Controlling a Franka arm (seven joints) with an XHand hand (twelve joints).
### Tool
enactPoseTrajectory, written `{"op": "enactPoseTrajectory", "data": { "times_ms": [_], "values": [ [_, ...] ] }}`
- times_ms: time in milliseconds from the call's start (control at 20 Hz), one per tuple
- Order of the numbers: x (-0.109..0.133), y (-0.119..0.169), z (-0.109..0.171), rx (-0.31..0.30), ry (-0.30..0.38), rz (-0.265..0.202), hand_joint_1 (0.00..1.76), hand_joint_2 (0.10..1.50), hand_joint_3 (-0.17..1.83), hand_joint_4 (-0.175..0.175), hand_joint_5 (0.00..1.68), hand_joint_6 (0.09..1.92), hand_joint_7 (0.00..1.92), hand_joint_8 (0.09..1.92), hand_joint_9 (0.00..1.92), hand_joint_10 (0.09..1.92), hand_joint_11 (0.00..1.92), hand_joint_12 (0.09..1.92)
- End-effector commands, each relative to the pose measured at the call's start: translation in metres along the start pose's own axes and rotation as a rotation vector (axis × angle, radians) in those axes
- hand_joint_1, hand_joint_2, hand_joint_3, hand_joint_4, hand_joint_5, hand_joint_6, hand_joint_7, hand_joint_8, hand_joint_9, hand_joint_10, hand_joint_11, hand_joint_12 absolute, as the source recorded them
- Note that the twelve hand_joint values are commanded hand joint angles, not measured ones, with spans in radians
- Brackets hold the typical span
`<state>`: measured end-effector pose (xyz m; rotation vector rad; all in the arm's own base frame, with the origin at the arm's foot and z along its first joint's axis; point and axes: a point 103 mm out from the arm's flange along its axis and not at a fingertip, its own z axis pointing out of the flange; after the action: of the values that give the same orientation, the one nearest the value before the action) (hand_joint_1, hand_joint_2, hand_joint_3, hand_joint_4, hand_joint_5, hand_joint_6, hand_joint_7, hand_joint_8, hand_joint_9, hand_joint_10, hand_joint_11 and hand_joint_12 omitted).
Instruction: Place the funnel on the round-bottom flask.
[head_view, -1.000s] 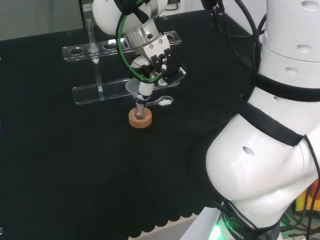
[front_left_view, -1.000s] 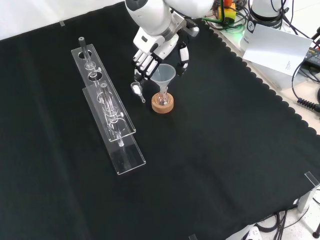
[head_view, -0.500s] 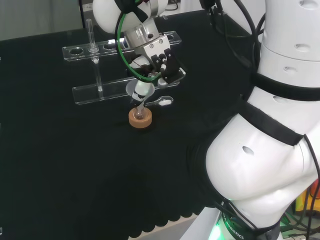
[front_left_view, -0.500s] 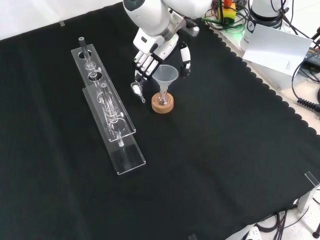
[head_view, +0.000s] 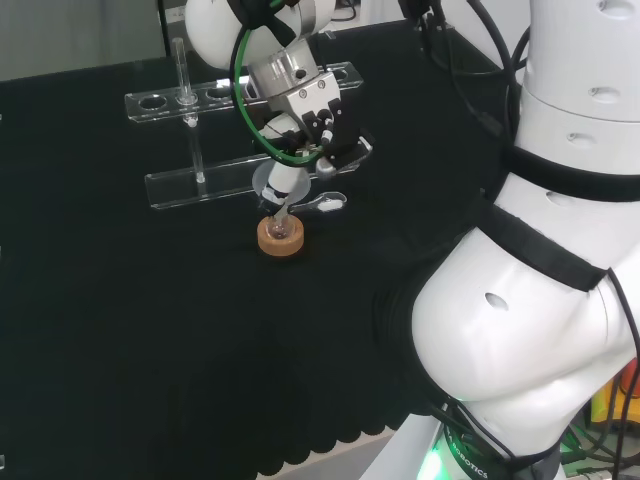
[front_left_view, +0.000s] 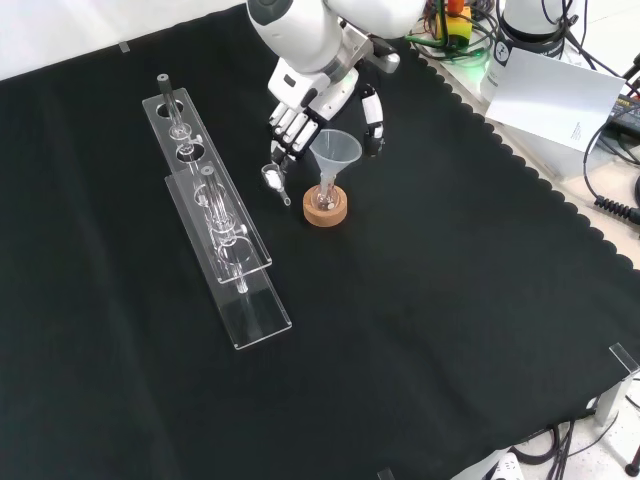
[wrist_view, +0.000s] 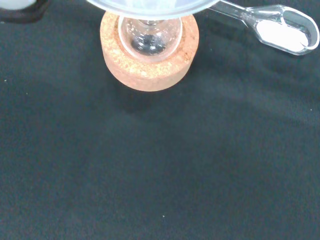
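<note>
- Funnel (front_left_view: 335, 152) sits with its stem in the round-bottom flask (wrist_view: 147, 41) on the cork ring (front_left_view: 326, 208), just below my hand (front_left_view: 312, 100).
- I see the fingers (front_left_view: 291, 128) spread wide, thumb beside the funnel rim.
- Clear scoop (wrist_view: 272, 28) lies under the fingertips.

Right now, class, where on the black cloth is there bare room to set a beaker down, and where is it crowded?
Bare: the wide cloth in the front view right of and below the cork ring. Crowded: between the clear rack, the spoon, the funnel and the hand.
</note>
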<state>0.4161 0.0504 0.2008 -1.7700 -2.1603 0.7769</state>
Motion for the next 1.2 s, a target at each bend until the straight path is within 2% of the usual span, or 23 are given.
{"op": "enactPoseTrajectory", "data": {
  "times_ms": [50,250,500,750,1200],
  "values": [
    [-0.009,-0.003,0.003,0.002,0.005,-0.013,0.58,0.62,0.32,-0.039,0.0,0.09,0.0,0.09,0.0,0.62,0.0,1.31],
    [-0.009,-0.009,0.008,-0.018,-0.016,-0.01,0.58,0.62,0.32,-0.039,0.0,0.09,0.0,0.09,0.0,0.62,0.0,1.31],
    [-0.017,-0.014,0.017,-0.008,-0.056,-0.002,0.59,0.63,0.31,-0.039,0.0,0.09,0.0,0.09,0.0,0.62,0.0,1.3],
    [-0.018,-0.014,0.018,-0.073,-0.092,-0.001,0.67,0.64,0.3,-0.04,0.0,0.09,0.0,0.09,0.0,0.65,0.0,1.31],
    [-0.017,-0.008,0.015,-0.101,-0.139,0.016,0.74,0.66,0.31,-0.044,0.0,0.09,0.0,0.09,0.0,0.7,0.0,1.32]
  ]
}}
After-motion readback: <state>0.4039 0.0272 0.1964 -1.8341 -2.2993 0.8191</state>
